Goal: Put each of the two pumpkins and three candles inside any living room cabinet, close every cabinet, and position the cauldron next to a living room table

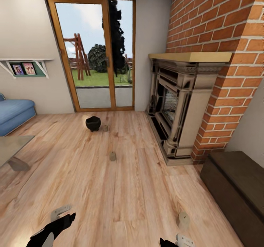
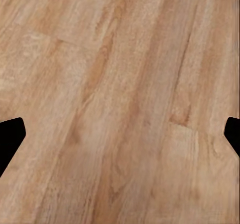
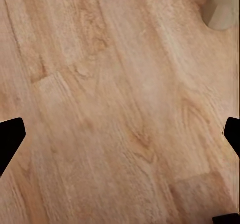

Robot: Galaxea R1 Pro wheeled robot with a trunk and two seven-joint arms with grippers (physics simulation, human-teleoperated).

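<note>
A pale plank floor (image 1: pixel 121 188) runs to a glass door (image 1: pixel 94 52), brick fireplace (image 1: pixel 179 104) right; the dark cabinet (image 1: pixel 238 181) sits near right, shut; the cauldron (image 1: pixel 92 123) stands far centre, one candle (image 1: pixel 105 128) just beside it, another (image 1: pixel 112 156) nearer, a third (image 1: pixel 183 220) near the right gripper (image 3: pixel 120 134); both wrist views show jaws spread wide over bare boards, the left gripper (image 2: pixel 120 134) empty too.

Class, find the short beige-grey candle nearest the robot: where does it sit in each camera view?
Head view: beige-grey candle near the bottom edge, right of centre, upright on the wooden plank floor.
Left wrist view: not in it.
Right wrist view: candle cut off at the upper-right corner.
Shared landmark: the floor.
</note>
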